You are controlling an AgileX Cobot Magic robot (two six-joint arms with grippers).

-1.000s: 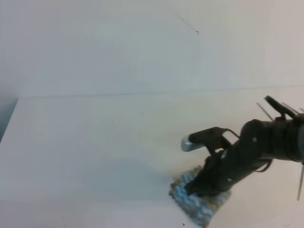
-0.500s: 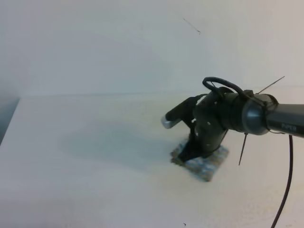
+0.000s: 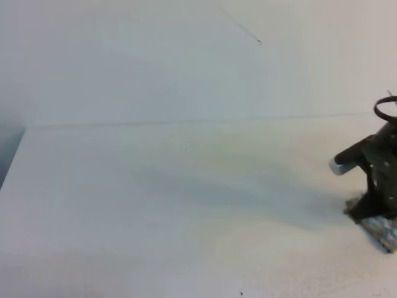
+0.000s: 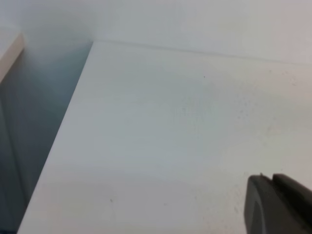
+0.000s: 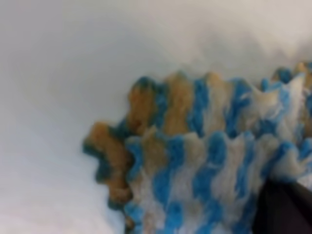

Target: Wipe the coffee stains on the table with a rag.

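The rag (image 3: 379, 231), blue-and-white zigzag with tan-brown tinges, lies on the white table (image 3: 155, 186) at the far right edge of the exterior view. My right gripper (image 3: 365, 214) points down and is shut on the rag's left part, pressing it to the tabletop. The right wrist view shows the rag (image 5: 204, 146) close up, with a brown-stained frayed corner and one dark fingertip (image 5: 287, 209) on it. No amber-brown puddle shows, only a faint tan tint near the front middle. Of my left gripper only a dark finger part (image 4: 280, 207) shows, above bare table.
The table's straight back edge (image 3: 186, 122) meets the pale wall. Its left edge (image 4: 73, 122) drops to a dark gap. A small dark speck (image 3: 240, 293) lies near the front edge.
My right gripper has dragged the rag from the front middle, back toward the centre, then far to the right. The arm now shows only at the right border.
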